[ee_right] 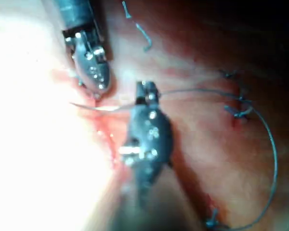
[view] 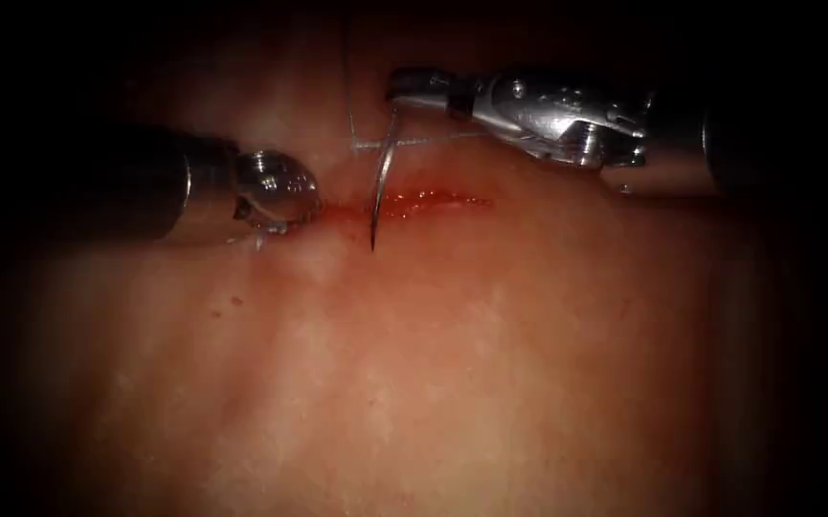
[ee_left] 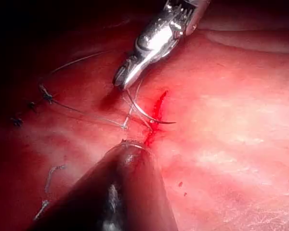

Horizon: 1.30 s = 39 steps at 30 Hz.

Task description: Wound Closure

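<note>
- tissue (view: 414, 383) with cut (view: 433, 201), red fluid along it
- right tool (view: 404, 88) far of cut, jaws closed on needle (view: 382, 182) near its thread end
- left tool (view: 265, 225) at cut's left end, jaw state unclear
- needle crosses the cut, tip free on near side
- thread (view: 414, 142) trails far of cut

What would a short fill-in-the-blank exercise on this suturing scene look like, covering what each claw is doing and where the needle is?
1. The needle is held near its thread end by the ____ arm's claw.
2. The needle's point lies just past the red ____ in the tissue.
3. The left arm's claw sits at the cut's ____ end in the endoscope view.

Missing words: right; cut; left
</note>
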Motion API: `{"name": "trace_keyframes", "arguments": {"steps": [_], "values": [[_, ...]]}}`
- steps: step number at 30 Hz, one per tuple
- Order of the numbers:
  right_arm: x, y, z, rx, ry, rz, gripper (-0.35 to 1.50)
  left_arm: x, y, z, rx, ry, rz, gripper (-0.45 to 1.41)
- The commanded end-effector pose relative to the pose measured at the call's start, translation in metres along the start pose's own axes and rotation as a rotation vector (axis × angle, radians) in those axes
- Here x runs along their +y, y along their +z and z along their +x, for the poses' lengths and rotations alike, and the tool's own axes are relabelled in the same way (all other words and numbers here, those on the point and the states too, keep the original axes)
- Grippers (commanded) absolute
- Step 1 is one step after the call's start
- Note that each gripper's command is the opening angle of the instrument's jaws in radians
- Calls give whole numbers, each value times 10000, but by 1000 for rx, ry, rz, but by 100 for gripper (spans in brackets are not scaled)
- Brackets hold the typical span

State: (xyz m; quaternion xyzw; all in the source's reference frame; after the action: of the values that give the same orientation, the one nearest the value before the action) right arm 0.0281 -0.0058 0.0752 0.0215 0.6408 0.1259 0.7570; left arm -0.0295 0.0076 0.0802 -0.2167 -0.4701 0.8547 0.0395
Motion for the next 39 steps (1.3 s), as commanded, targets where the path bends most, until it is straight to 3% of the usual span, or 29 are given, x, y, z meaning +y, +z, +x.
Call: {"name": "trace_keyframes", "arguments": {"steps": [1,12,19,26,39], "values": [[7,11,-2,1,-17,-10,-35,-9,-1,6,5,2,6,-6],[8,27,-10,-30,-127,-76,-35,-7,-17,15,39,4,31,4],[15,26,-22,-47,-190,-107,-35,16,-17,20,42,8,20,2],[9,28,-21,-40,-233,-95,-35,31,-25,30,53,-3,19,0],[-5,36,-11,-39,-261,-16,-35,19,-31,27,58,2,39,-5]]}}
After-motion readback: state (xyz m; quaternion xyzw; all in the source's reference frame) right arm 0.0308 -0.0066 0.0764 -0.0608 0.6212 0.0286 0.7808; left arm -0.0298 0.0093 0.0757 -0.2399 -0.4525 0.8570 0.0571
